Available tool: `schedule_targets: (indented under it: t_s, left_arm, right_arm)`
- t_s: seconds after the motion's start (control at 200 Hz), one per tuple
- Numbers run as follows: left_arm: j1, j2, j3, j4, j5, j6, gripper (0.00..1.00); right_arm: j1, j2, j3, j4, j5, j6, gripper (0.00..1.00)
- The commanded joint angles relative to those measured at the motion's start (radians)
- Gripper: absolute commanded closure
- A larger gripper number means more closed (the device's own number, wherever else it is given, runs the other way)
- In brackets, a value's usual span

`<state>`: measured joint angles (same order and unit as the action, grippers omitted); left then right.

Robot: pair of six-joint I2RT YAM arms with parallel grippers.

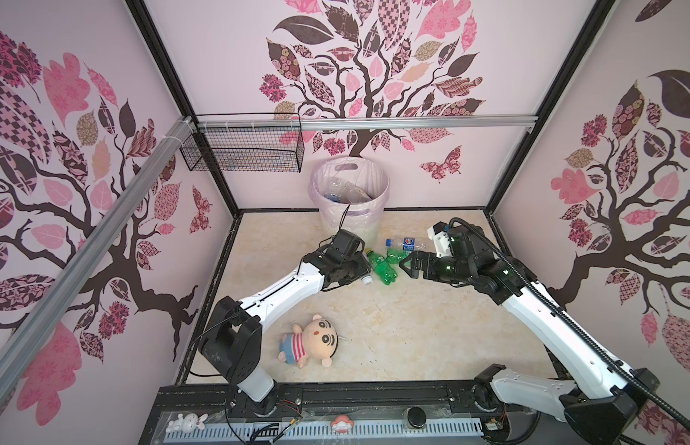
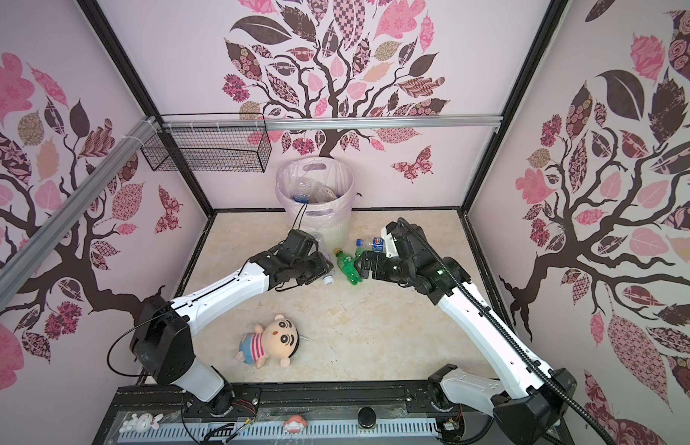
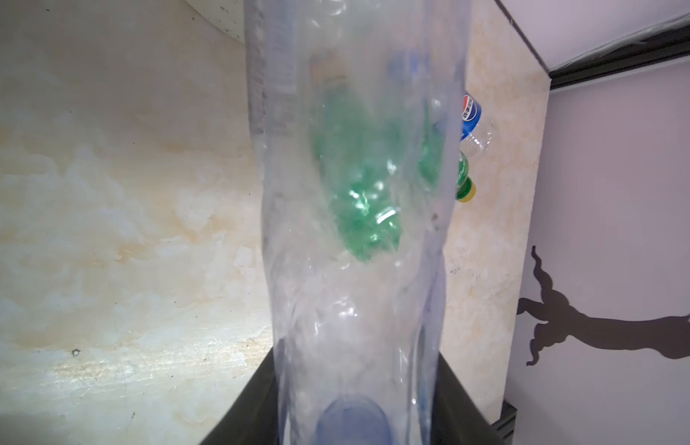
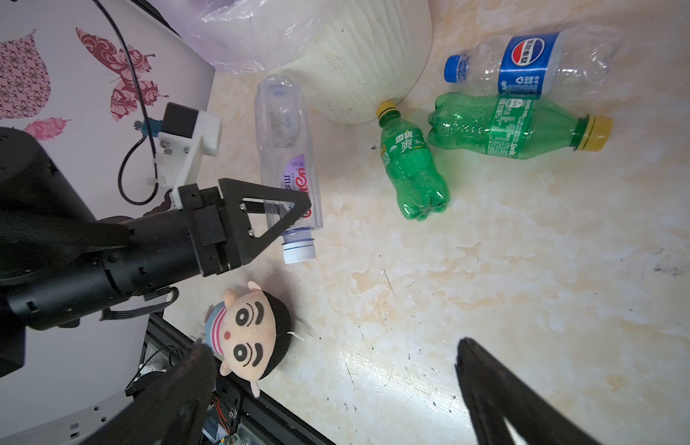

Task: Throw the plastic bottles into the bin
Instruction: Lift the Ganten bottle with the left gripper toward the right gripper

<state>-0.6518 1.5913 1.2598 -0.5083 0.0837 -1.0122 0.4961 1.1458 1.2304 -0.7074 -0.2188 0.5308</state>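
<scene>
We find the left gripper [image 4: 297,215] clamped across a clear bottle [image 4: 285,127] with a purple label. Its black fingers [image 4: 258,215] press on both sides near the neck. The bottle is held above the marbled counter [image 1: 413,327] with its white cap pointing away from the bin [image 1: 359,231] and its base just beside the bin's ribbed wall. From the left wrist, that bottle fills the space between the jaws. The right gripper [image 4: 334,343] is spread wide with nothing between its fingers, and hangs over bare counter near the other bottles. Three more bottles lie on the counter in front of the bin. One green bottle [image 4: 411,169] has its yellow cap touching the bin's foot. A second green bottle [image 4: 501,129] lies just beside it, and a clear blue-labelled bottle [image 4: 528,63] lies against that one. The bin stands at the far edge of the counter, lined with a pale pink bag, and already holds crumpled bottles [image 1: 337,194]. A plush doll [image 1: 312,341] lies well apart, near the front edge. A black wire basket [image 1: 243,150] hangs on the rear rail.
</scene>
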Motion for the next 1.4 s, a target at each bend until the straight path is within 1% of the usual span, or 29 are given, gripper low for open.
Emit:
schedule_targets:
  t_s: [0.0,0.1,0.195,0.26,0.365,0.47,0.545,0.65,0.75,0.865,1.035,1.17,1.395]
  left_arm:
    - [0.014,-0.059,-0.02,-0.002,-0.002,-0.074,0.58]
    - [0.039,-0.095,-0.021,0.016,0.034,-0.117,0.58]
    - [0.07,-0.118,0.005,-0.023,0.053,-0.157,0.59]
    - [0.088,-0.136,0.012,-0.013,0.068,-0.188,0.59]
    - [0.101,-0.155,0.037,-0.038,0.063,-0.29,0.59]
    - [0.103,-0.157,0.047,0.021,0.105,-0.365,0.59]
    - [0.101,-0.144,0.071,0.03,0.134,-0.406,0.59]
    - [0.103,-0.128,0.121,0.011,0.158,-0.414,0.59]
    - [0.101,-0.134,0.146,-0.014,0.157,-0.423,0.59]
    - [0.102,-0.145,0.132,-0.007,0.163,-0.459,0.59]
    - [0.1,-0.14,0.134,-0.012,0.178,-0.478,0.6]
    - [0.092,-0.139,0.139,-0.004,0.175,-0.5,0.6]
    - [0.049,-0.152,0.127,0.0,0.141,-0.535,0.61]
  right_arm:
    - [-0.001,-0.052,-0.013,0.012,-0.001,-0.006,0.0]
    - [-0.001,-0.048,-0.008,0.014,-0.004,-0.01,0.0]
    - [-0.002,-0.033,0.011,0.025,-0.015,-0.01,0.0]
    - [-0.002,-0.018,0.025,0.04,-0.032,-0.009,0.0]
    - [-0.002,0.026,0.065,0.056,-0.063,0.006,0.0]
    - [-0.001,0.049,0.068,0.13,-0.111,0.044,0.0]
    - [0.0,0.062,0.065,0.18,-0.143,0.066,0.01]
    - [0.002,0.084,0.065,0.215,-0.175,0.083,0.01]
    - [0.01,0.097,0.061,0.256,-0.206,0.102,0.05]
    - [0.035,0.114,0.058,0.288,-0.233,0.122,0.12]
    - [0.075,0.145,0.058,0.298,-0.241,0.114,0.16]
    - [0.076,0.167,0.05,0.298,-0.257,0.109,0.18]
    - [0.079,0.197,0.054,0.312,-0.273,0.111,0.26]
